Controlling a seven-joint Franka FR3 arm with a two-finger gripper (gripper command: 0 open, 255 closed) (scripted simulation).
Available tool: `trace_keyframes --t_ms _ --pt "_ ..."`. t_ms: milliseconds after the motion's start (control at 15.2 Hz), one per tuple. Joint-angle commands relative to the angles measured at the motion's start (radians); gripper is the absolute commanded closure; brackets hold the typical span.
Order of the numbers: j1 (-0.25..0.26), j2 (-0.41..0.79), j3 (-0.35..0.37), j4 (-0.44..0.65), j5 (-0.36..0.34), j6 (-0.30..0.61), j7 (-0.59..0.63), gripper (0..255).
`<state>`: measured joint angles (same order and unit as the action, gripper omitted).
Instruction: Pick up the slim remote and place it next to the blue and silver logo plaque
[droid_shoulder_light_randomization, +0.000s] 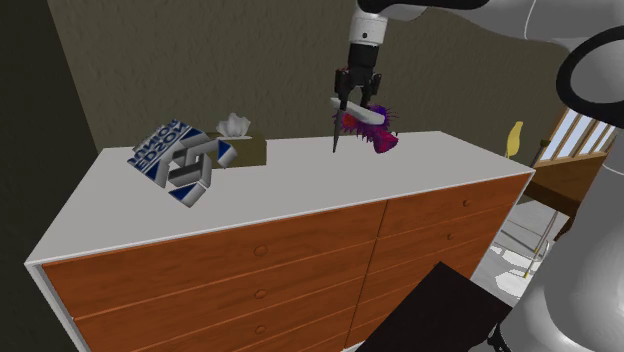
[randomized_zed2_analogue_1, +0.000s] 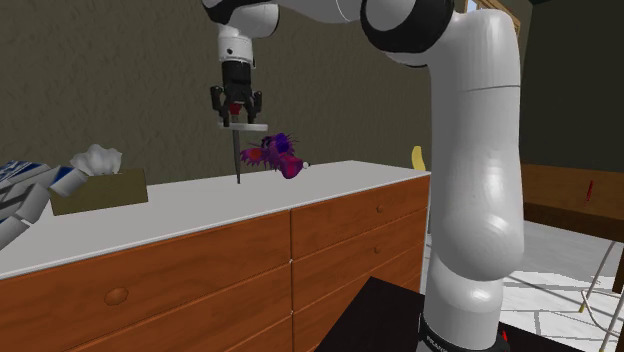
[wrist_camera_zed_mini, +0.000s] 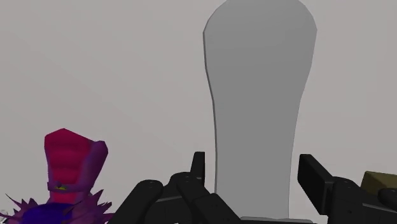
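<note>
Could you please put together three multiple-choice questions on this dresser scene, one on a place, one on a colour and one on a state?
1. What stands closest to the logo plaque on the dresser top?
A. the spiky toy
B. the tissue box
C. the slim remote

2. What is the spiky toy's main colour?
A. green
B. yellow
C. purple

3. What is the state of the slim remote?
A. clasped in the gripper
B. lying flat beside the logo plaque
C. shut in a drawer

Answers:
1 B: the shoulder view shows the tissue box right beside the logo plaque.
2 C: its spikes are purple, with a red part.
3 A: the wrist view shows the black fingers closed on both its sides.
</note>
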<state>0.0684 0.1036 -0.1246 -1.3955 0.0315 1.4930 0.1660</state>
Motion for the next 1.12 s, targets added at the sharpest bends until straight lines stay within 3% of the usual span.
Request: trace_keyframes --t_ms 0,1056 --pt "0.029 -0.006 0.022 0.002 -0.003 -0.006 0.052 255" --pt "0.230 0.049 0.181 0.063 -0.021 -0.005 0.409 255"
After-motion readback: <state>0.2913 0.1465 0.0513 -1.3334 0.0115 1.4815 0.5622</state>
